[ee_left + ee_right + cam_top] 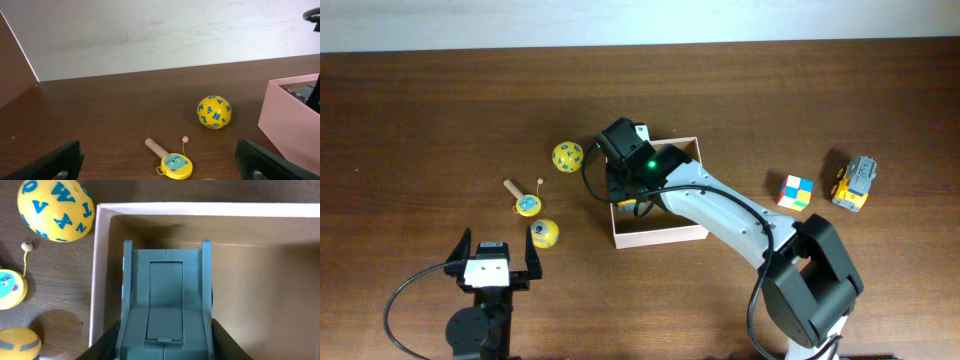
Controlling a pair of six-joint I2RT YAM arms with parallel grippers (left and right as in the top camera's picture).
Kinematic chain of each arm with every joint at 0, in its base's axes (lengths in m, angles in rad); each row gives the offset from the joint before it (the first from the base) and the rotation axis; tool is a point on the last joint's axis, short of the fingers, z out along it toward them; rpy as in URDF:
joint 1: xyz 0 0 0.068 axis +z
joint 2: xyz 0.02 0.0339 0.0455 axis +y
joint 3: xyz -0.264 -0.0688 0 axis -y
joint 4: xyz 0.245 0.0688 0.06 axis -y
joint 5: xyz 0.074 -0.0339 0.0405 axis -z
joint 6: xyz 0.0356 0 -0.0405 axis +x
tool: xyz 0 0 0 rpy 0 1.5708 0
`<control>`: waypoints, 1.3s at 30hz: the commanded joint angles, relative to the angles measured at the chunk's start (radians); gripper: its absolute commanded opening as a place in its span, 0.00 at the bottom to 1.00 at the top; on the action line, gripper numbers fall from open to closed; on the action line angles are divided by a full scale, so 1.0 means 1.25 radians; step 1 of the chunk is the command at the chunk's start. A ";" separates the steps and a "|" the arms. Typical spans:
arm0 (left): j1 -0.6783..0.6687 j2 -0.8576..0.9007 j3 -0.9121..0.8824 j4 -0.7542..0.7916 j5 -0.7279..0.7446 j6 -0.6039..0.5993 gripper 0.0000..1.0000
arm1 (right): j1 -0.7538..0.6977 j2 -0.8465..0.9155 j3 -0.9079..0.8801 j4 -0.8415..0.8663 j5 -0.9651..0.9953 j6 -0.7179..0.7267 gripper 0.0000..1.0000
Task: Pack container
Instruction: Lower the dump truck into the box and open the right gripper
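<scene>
The left gripper [497, 248] sits at the near edge of the table [420, 120], about seven o'clock from the container [655, 236]. Its jaws are spread wide and hold nothing, and it is probably parked there to leave the other arm room. Just past it, near nine o'clock of the box, lie a small yellow round toy [544, 234] and a handled drum toy [526, 205], neither yet packed. The container lies mid-table with its open top up. The right gripper [162, 340] hangs over its left half, pinching a grey-blue blocky toy [165, 295] by its sides. The toy runs parallel to the left wall, which I judge saves floor for the rest; whether it touches bottom I cannot tell. At ten o'clock the yellow letter ball [568, 157] rests near the corner. Well out at three o'clock wait a colour cube [796, 191] and a yellow truck [853, 184].
</scene>
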 commanded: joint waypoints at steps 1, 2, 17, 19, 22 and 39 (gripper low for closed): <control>-0.003 -0.002 -0.006 0.000 0.008 0.013 0.99 | 0.005 0.007 -0.004 0.007 0.016 0.007 0.38; -0.003 -0.002 -0.006 0.000 0.008 0.013 0.99 | 0.005 0.007 -0.004 0.009 0.017 0.006 0.38; -0.003 -0.002 -0.006 0.000 0.008 0.013 0.99 | -0.002 0.007 -0.004 0.028 0.036 -0.081 0.79; -0.003 -0.002 -0.006 0.000 0.008 0.013 0.99 | -0.008 0.007 -0.004 0.027 0.036 -0.092 0.79; -0.003 -0.002 -0.006 0.000 0.008 0.013 0.99 | -0.031 -0.002 0.008 -0.002 0.037 -0.102 0.79; -0.003 -0.002 -0.006 0.000 0.008 0.013 0.99 | -0.137 -0.034 0.017 -0.101 0.018 -0.142 0.57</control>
